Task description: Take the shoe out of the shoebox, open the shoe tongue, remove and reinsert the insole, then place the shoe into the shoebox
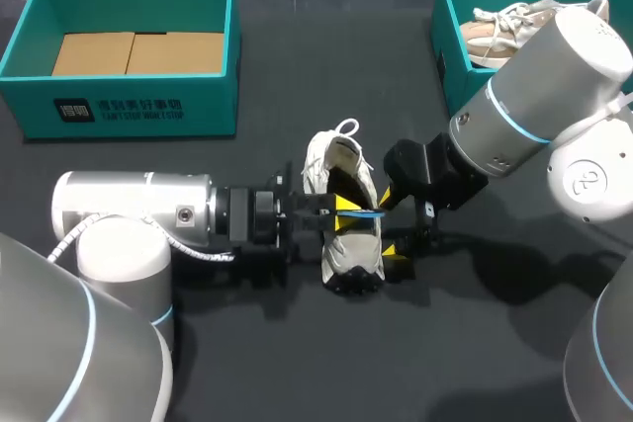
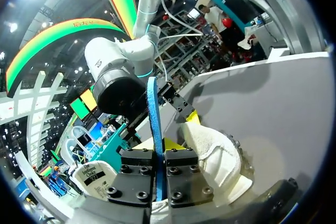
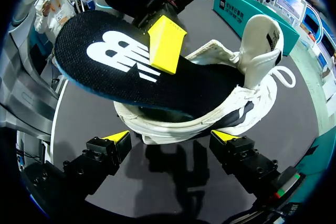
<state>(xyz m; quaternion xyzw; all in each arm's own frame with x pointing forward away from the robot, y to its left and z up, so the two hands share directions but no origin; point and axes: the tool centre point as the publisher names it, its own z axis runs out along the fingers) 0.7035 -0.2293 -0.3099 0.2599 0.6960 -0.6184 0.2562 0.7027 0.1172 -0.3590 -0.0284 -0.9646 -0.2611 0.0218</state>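
A white shoe (image 1: 341, 219) lies on the dark table between my two grippers. My left gripper (image 1: 348, 214) is shut on the black insole (image 3: 131, 69), whose blue edge (image 2: 153, 124) stands edge-on between its fingers. One end of the insole lies in the shoe's (image 3: 231, 95) opening; the rest sticks out above it. One yellow tip of the left gripper (image 3: 167, 45) presses on top of the insole. My right gripper (image 3: 170, 137) is open, its fingertips (image 3: 118, 137) both standing along the shoe's right side without touching it. In the head view the right gripper (image 1: 391, 224) is right of the shoe.
A teal shoebox (image 1: 129, 106) with cardboard inside stands at the back left. A second teal box (image 1: 457, 61) at the back right holds a beige shoe (image 1: 499, 32). Both arms crowd the table's middle.
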